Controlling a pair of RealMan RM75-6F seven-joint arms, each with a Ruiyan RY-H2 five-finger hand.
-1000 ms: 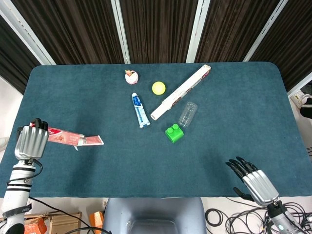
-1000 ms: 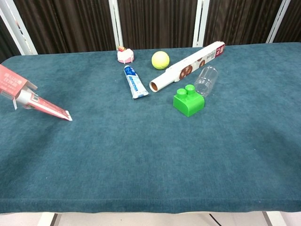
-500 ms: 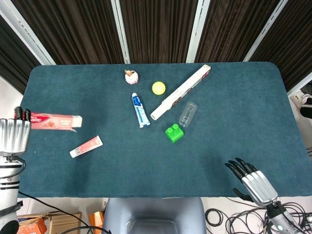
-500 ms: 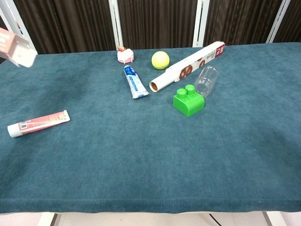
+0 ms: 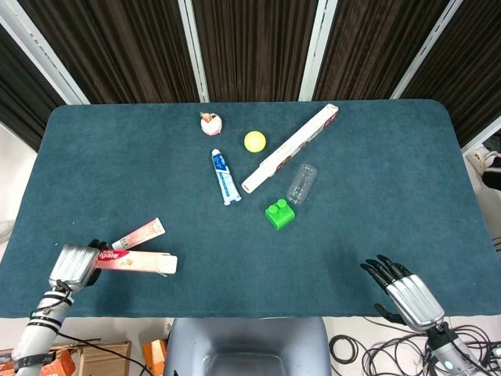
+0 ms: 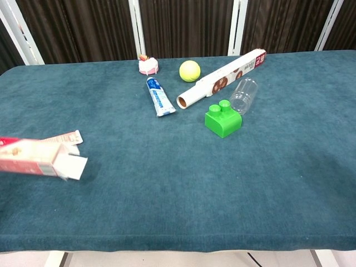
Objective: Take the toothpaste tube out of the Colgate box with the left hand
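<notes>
My left hand (image 5: 74, 266) holds the red and white Colgate box (image 5: 137, 262) at the table's near left corner, its open flap end pointing right. In the chest view the box (image 6: 39, 158) hangs low over the cloth; the hand itself is out of that frame. The red toothpaste tube (image 5: 138, 234) lies on the cloth just behind the box, partly covered by it in the chest view (image 6: 65, 137). My right hand (image 5: 407, 291) hangs off the near right edge with fingers apart and nothing in it.
A blue and white tube (image 5: 225, 177), a yellow ball (image 5: 254, 141), a long wrap box (image 5: 290, 149), a clear bottle (image 5: 301, 184), a green brick (image 5: 279, 214) and a small pink item (image 5: 211, 123) sit in the far middle of the blue table (image 5: 376, 180).
The tube slid out of the box and now lies on the cloth. My left hand brought the box down in front of the tube.
</notes>
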